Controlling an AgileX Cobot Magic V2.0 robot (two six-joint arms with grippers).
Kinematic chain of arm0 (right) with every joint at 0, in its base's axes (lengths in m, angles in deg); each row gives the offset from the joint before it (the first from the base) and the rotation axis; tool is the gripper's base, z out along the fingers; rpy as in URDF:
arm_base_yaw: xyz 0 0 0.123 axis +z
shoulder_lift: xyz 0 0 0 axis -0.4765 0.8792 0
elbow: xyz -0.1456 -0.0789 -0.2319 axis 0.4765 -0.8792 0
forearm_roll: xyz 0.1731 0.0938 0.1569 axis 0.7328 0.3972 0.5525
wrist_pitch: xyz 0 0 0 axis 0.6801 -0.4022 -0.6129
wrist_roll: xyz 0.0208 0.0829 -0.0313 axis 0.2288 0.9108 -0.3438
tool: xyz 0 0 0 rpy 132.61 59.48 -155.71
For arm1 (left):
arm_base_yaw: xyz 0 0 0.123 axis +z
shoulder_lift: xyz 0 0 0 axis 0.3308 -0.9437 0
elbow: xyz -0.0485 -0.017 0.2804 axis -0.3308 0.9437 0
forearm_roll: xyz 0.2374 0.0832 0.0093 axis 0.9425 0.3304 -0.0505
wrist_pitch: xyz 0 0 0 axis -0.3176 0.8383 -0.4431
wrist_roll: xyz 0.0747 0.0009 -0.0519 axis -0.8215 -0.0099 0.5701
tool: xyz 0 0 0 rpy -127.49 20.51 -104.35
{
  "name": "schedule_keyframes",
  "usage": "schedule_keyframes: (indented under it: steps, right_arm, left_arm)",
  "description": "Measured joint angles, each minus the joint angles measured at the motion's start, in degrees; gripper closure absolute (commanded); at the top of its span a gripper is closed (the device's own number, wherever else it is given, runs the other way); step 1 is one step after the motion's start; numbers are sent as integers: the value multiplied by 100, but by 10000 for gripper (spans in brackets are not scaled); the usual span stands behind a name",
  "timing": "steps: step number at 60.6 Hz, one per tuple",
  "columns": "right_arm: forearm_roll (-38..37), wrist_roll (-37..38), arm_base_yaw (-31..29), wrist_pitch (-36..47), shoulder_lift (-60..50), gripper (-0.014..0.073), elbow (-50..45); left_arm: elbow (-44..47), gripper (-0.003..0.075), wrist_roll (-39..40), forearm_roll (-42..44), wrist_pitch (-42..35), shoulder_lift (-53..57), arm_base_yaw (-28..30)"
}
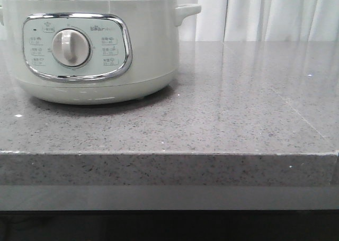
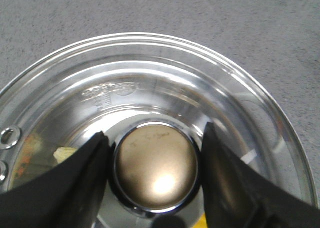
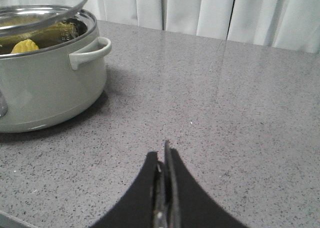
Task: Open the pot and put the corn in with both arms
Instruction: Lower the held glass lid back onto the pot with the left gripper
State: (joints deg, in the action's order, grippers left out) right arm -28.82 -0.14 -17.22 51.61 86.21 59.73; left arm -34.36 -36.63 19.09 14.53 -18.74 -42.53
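The round, pale grey-green pot, smooth-walled with a metal rim, a chrome-framed panel and a white dial, stands near the left end of the speckled grey stone counter, and the bumpy yellow corn lies inside it. The left gripper pinches the brassy round knob of the clear glass lid, held tilted just above the pot's rim. The right gripper hangs low over the bare counter well right of the pot, its fingers pressed together.

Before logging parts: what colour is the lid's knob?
Brassy gold with a chrome ring, lid knob; left wrist view.
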Motion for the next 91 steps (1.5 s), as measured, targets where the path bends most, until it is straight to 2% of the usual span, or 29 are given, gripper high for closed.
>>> schedule_keyframes:
  steps: [74, 79, 91]
  right_arm:
    - [0, 0, 0, 60, 0, 661, -13]
    - [0, 0, 0, 60, 0, 661, -13]
    - [0, -10, 0, 60, 0, 661, -13]
  left_arm:
    - [-40, 505, -6, -177, 29, -381, 60]
    - [-40, 472, -6, -154, 29, -381, 31]
    - [-40, 281, -6, -121, 16, -381, 7]
